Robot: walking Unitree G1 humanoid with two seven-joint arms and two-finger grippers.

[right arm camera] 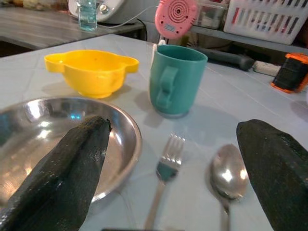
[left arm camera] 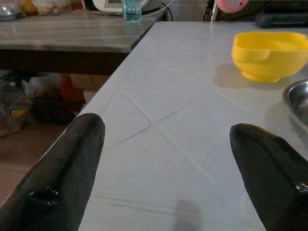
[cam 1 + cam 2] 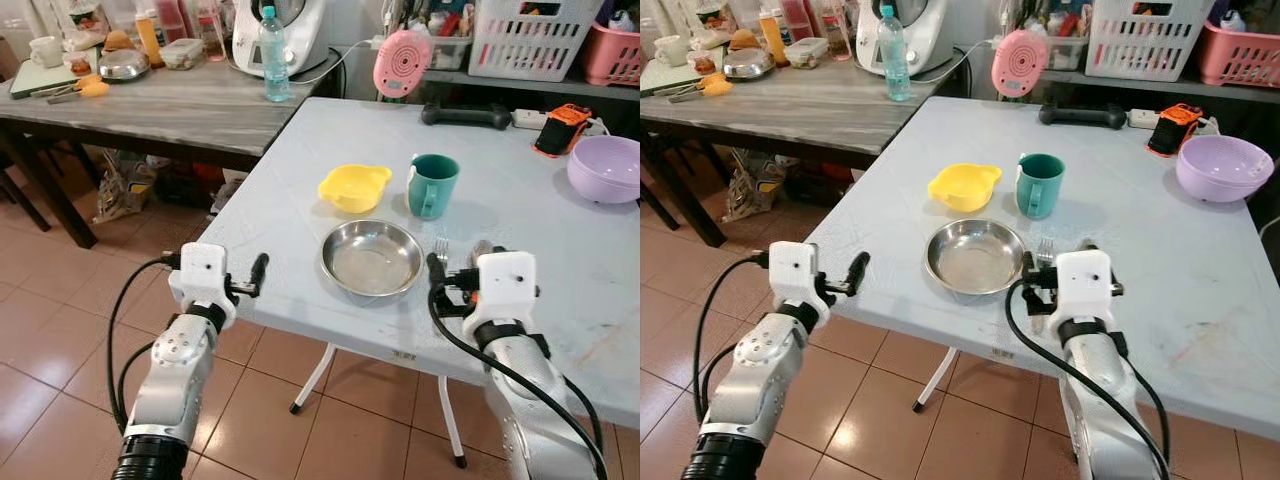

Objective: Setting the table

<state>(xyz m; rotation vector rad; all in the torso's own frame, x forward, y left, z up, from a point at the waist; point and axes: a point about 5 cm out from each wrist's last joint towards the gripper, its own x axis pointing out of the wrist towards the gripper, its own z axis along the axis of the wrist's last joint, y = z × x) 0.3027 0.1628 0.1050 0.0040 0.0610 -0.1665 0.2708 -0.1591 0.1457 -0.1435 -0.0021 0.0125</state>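
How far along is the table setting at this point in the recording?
Mostly laid: a steel plate with a fork and spoon beside it, and a yellow bowl and teal mug behind. Nothing in hand: the right gripper hangs open over the cutlery, the left gripper open at the table edge. Little seems left.

Pale blue-grey counter (image 3: 560, 260); yellow bowl (image 3: 354, 187); teal mug (image 3: 433, 185); shiny silver plate (image 3: 372, 257), fork (image 1: 166, 169) and spoon (image 1: 227, 173); lilac bowl (image 3: 606, 168); black fingers on each tool.
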